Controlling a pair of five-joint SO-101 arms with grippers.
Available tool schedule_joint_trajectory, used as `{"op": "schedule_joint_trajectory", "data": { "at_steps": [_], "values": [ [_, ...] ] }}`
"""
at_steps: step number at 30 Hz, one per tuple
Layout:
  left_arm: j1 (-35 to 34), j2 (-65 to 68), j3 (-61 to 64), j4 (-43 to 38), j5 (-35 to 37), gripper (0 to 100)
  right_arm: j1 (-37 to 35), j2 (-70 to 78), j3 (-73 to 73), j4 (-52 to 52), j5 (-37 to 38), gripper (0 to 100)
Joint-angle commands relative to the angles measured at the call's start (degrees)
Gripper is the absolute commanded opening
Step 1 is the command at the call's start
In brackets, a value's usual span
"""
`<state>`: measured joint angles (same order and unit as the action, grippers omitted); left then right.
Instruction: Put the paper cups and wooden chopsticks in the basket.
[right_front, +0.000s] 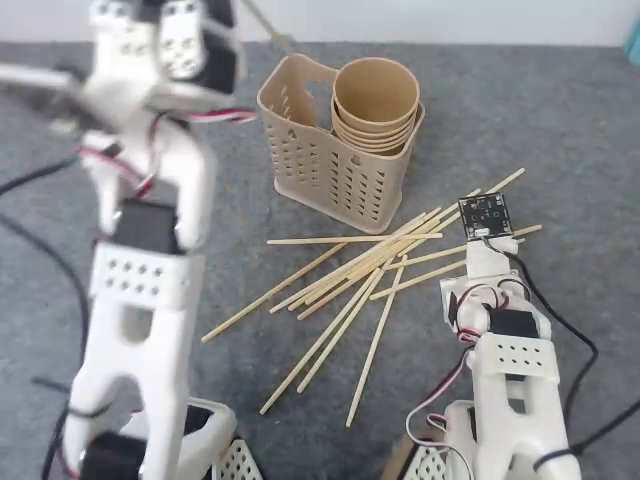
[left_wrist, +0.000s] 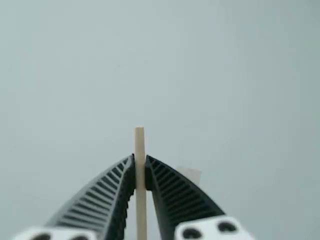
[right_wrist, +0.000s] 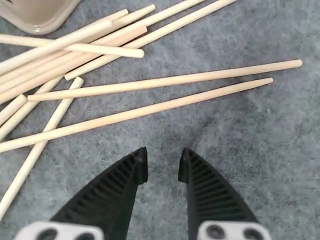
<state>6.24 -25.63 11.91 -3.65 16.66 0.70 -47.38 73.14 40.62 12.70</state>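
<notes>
A stack of tan paper cups (right_front: 376, 103) stands inside the beige slotted basket (right_front: 322, 165) at the back of the grey mat. Several wooden chopsticks (right_front: 352, 272) lie scattered on the mat in front of the basket. My left gripper (left_wrist: 140, 167) is raised high at the back left, shut on one chopstick (left_wrist: 139, 150) that sticks up between its fingers; its tip (right_front: 268, 28) shows by the basket's far side. My right gripper (right_wrist: 162, 167) hovers low over the mat, slightly open and empty, just short of two chopsticks (right_wrist: 150, 97).
The right arm (right_front: 497, 330) stands at the front right, with its camera board beside the chopstick pile. The left arm (right_front: 150, 230) towers at the left. Bare grey mat lies right of the basket and pile.
</notes>
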Motion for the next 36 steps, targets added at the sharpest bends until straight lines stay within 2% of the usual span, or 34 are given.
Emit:
{"op": "schedule_joint_trajectory", "data": {
  "at_steps": [1, 8, 15, 20, 23, 36],
  "values": [
    [2.02, 5.63, -3.56, -1.67, -0.44, 1, -0.22, 0.13, -0.26, -1.63, 0.79, 12.3],
    [-0.09, 16.00, -3.21, -7.47, -0.35, 1, -0.22, 0.13, -0.26, -1.80, 0.79, 12.3],
    [-0.70, 18.99, 2.77, -8.00, -0.26, 2, -0.22, 0.13, -0.26, -1.89, 0.79, 12.3],
    [-0.44, 14.68, 10.59, -6.24, -0.18, 18, -0.22, 0.13, -0.26, -1.89, 0.79, 12.3],
    [-0.88, 10.11, 12.97, 1.85, -0.18, 23, -0.22, 0.13, -0.26, -1.89, 0.79, 12.3],
    [-7.38, -13.63, 12.79, 46.68, -0.35, 15, -0.22, 0.13, -0.26, -1.89, 0.79, 12.3]
  ]
}}
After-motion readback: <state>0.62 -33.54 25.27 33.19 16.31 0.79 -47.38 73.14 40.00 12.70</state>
